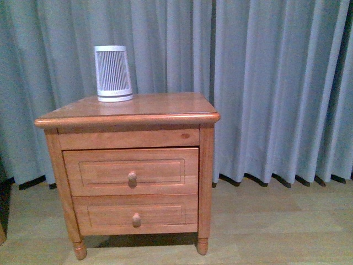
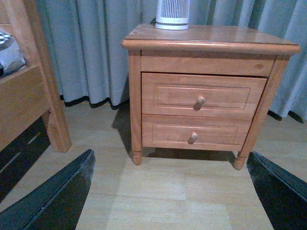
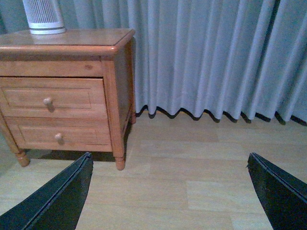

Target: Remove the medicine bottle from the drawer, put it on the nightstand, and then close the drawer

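The orange-brown nightstand [image 1: 165, 105] stands in front of a curtain. Its upper, taller drawer [image 1: 99, 171] has a round knob [image 1: 132, 178] and looks shut or nearly shut. The medicine bottle is hidden. Neither arm shows in the front view. In the left wrist view my left gripper [image 2: 170, 155] is open above bare floor, some way back from the drawer [image 2: 168, 93]. My right gripper [image 3: 169, 157] is open too, over the floor, with the nightstand [image 3: 115, 48] off to one side. Nothing sits between either pair of fingers.
A large white-grey ribbed cylinder [image 1: 113, 73] stands on the nightstand top at its back left. The shallower lower drawer [image 1: 165, 212] is shut. A plain wooden bed frame [image 2: 29, 96] stands beside the nightstand. Grey curtains [image 1: 276, 83] hang behind, above a pale wood floor [image 1: 276, 226].
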`<state>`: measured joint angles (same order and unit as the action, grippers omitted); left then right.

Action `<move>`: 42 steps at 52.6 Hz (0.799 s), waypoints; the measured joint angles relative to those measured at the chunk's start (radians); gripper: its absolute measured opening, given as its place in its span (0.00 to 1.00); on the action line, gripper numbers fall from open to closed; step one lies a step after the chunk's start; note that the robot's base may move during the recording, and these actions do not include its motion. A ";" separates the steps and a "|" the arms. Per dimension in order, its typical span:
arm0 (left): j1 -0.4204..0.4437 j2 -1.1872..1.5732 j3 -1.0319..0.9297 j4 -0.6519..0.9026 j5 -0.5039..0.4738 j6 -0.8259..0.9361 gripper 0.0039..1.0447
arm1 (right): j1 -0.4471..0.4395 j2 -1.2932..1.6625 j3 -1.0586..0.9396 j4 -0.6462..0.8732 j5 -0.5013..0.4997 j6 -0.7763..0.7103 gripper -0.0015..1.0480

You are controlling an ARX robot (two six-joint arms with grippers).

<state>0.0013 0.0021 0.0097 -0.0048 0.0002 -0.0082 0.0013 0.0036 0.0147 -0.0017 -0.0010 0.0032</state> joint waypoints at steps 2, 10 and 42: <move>0.000 0.000 0.000 0.000 0.000 0.000 0.94 | 0.000 0.000 0.000 0.000 0.000 0.000 0.93; 0.000 0.000 0.000 0.000 0.000 0.000 0.94 | 0.000 0.000 0.000 0.000 0.000 0.000 0.93; -0.114 1.406 0.965 0.459 0.016 -0.195 0.94 | 0.000 0.000 0.000 0.000 0.000 0.000 0.93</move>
<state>-0.1127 1.4078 0.9745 0.4545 0.0166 -0.2035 0.0013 0.0036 0.0147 -0.0017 -0.0010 0.0029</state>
